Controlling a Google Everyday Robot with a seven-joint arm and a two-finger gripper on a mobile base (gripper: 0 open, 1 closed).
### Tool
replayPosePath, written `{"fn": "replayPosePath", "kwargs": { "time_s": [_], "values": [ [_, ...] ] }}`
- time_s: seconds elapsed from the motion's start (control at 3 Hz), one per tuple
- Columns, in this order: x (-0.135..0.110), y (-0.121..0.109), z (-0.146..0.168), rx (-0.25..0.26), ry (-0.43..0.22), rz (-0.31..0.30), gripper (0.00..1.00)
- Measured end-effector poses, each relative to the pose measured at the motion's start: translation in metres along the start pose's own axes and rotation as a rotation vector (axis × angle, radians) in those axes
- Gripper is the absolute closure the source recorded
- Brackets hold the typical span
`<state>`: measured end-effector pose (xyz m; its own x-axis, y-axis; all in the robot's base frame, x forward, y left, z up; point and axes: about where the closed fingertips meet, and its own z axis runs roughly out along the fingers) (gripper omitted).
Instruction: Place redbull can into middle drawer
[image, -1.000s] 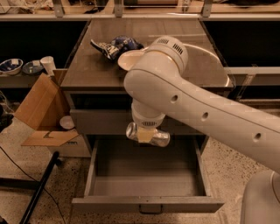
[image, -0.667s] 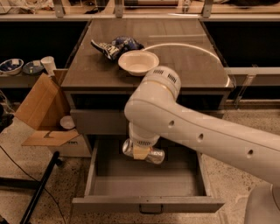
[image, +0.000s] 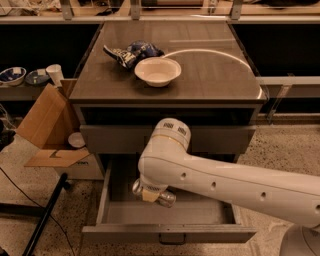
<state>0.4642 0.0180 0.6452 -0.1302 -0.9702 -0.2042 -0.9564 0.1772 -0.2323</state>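
Note:
The redbull can (image: 166, 198) lies sideways, silver with a shiny end, low inside the open middle drawer (image: 210, 214), just above its flat grey floor. My gripper (image: 151, 194) is under the white wrist of my arm (image: 210, 182), shut on the can's middle, near the drawer's left half. Most of the gripper is hidden by the wrist. The drawer's small dark handle (image: 172, 242) shows at the front edge.
A shallower closed drawer front (image: 220, 139) sits above. On the cabinet top are a white bowl (image: 157, 71) and a blue and white snack bag (image: 131, 52). An open cardboard box (image: 47, 127) and a black stand leg (image: 44, 216) are at the left.
My arm has gone down and forward with the can, from level with the drawer's upper edge to deep inside the drawer near its floor.

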Motion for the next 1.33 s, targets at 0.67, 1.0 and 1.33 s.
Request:
{"fn": "replayPosePath", "kwargs": {
  "time_s": [0.67, 1.0, 1.33],
  "values": [
    [-0.007, -0.002, 0.06, 0.002, -0.025, 0.088, 1.0],
    [-0.003, -0.012, 0.077, 0.013, -0.025, 0.142, 0.98],
    [-0.002, -0.014, 0.084, 0.02, -0.032, 0.165, 0.76]
  ]
}}
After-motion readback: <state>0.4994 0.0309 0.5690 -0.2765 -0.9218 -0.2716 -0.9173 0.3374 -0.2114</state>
